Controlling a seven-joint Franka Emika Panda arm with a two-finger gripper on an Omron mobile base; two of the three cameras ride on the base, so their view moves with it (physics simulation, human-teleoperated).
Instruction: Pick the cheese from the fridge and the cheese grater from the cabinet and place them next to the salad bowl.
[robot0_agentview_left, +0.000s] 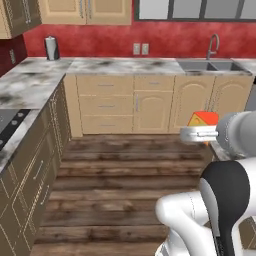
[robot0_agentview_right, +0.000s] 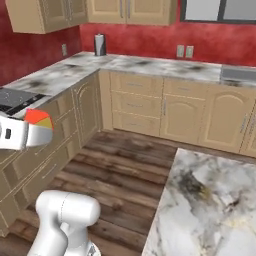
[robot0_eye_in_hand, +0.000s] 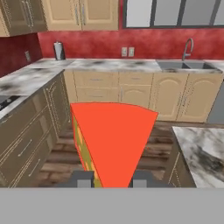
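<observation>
**Cheese in hand, grater and bowl yet to come**

Red walls, tan cabinets and a marbled tabletop (robot0_agentview_left: 120, 65) ring a wood-plank floor (robot0_agentview_left: 120, 185) in my left base view. Above that floor, the fingers (robot0_agentview_left: 202, 131) are nearly closed on the cheese (robot0_agentview_left: 204, 119), which pokes out past the white hand as an orange-yellow wedge with a red face. I judge the first pickup as done, with the cheese in transit and not yet set down.

From the right base view, the same wedge (robot0_agentview_right: 40, 121) sits at the tip of the hand (robot0_agentview_right: 27, 132) at the left edge, held in the air over the floor, well apart from the near marbled tabletop (robot0_agentview_right: 210, 200).

Through the hand view, the cheese (robot0_eye_in_hand: 114, 140) is close up: a broad flat red face narrowing toward the finger tips (robot0_eye_in_hand: 83, 178), with a yellow-green mottled side at its left. It looks firmly pinched between both tips. By my reckoning, placing the cheese beside the bowl and the whole grater errand remain.
</observation>
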